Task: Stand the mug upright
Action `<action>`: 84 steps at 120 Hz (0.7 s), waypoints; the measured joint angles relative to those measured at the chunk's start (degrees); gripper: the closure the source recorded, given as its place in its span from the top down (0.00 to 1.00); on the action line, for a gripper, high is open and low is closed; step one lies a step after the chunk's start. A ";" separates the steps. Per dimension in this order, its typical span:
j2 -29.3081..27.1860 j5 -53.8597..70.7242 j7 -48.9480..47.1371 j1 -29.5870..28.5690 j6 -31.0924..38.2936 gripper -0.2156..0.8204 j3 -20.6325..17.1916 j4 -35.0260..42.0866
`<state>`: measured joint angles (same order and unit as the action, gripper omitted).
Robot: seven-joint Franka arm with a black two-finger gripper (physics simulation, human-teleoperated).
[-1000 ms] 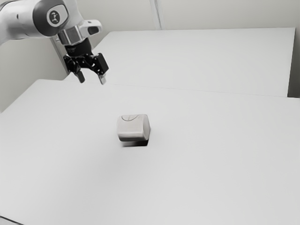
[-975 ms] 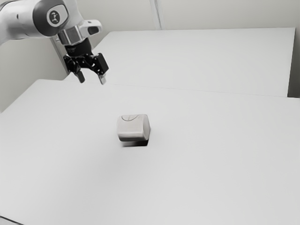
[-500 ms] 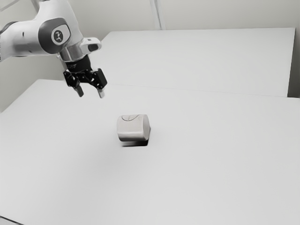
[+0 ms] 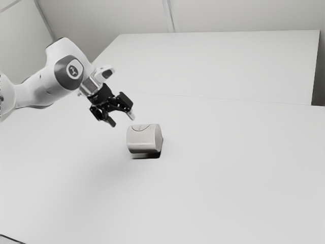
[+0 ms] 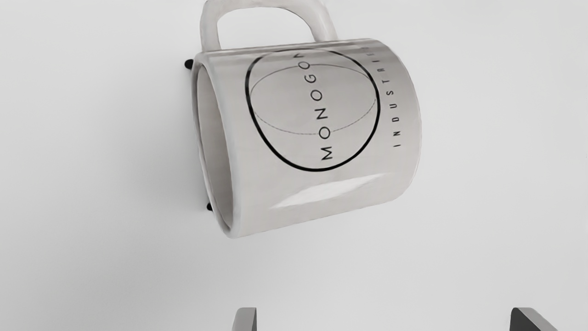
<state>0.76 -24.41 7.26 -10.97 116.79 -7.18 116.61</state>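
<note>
The open claw [image 4: 122, 121] hovers near the mug [image 4: 144, 139], lying sideways

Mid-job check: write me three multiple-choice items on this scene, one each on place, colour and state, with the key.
1. In the exterior view, where is the gripper relative to the mug?
A. off to the view's right
B. inside it
C. up and to the view's left

2. What colour is the mug's lettering?
A. black
B. red
C. blue

3. How does the mug stand or lie?
A. upright
B. on its side
C. upside down

Key:
1. C: the exterior view shows the gripper there.
2. A: the wrist view shows "INDUSTRIES" in black.
3. B: its mouth faces sideways.
</note>
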 joint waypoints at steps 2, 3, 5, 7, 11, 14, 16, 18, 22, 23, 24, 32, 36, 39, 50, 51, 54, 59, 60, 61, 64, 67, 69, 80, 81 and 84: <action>0.18 -0.81 0.64 -0.04 0.59 0.79 0.02 0.27; 0.26 -1.21 0.97 -0.07 0.87 0.79 0.01 0.41; 0.45 -2.07 1.67 -0.14 1.42 0.79 0.00 0.71; 0.65 -2.85 2.39 -0.22 1.93 0.79 -0.01 1.00; 1.08 -4.21 3.85 -0.40 2.83 0.79 -0.02 1.45; 1.54 -5.02 4.96 -0.59 3.42 0.79 -0.03 1.65; 1.84 -5.47 5.71 -0.76 3.77 0.79 -0.03 1.73; 2.19 -5.90 6.50 -0.97 4.10 0.79 -0.03 1.80; 2.84 -6.84 8.06 -1.50 4.68 0.79 -0.03 1.88; 3.01 -7.09 8.44 -1.66 4.81 0.79 -0.03 1.89; 3.17 -7.32 8.81 -1.82 4.94 0.79 -0.03 1.91; 4.29 -9.03 11.62 -3.25 5.90 0.79 -0.07 2.02; 4.83 -10.08 13.03 -4.01 6.27 0.79 -0.09 2.04; 5.22 -10.88 14.09 -4.59 6.51 0.79 -0.13 2.05; 6.10 -13.11 18.02 -5.53 7.12 0.79 -0.32 2.06; 6.16 -13.32 18.39 -5.52 7.15 0.79 -0.33 2.06; 6.40 -13.86 19.54 -5.49 7.22 0.79 -0.37 2.06; 6.63 -14.80 21.50 -5.53 7.26 0.79 -0.42 2.18; 6.66 -15.02 21.92 -5.58 7.25 0.79 -0.43 2.19; 6.69 -15.24 22.34 -5.63 7.21 0.79 -0.44 2.20; 6.76 -15.83 23.58 -5.79 7.10 0.79 -0.45 2.21; 6.94 -16.40 24.83 -5.90 6.94 0.79 -0.45 2.18; 7.23 -16.92 25.65 -5.98 6.71 0.79 -0.46 2.13; 9.47 -20.15 29.78 -7.37 4.69 0.79 -0.47 1.43; 9.68 -20.43 30.12 -7.54 4.49 0.79 -0.47 1.30; 10.20 -21.15 31.11 -8.01 3.95 0.79 -0.47 1.00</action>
<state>10.96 -45.56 38.37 -18.98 120.74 -7.65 117.61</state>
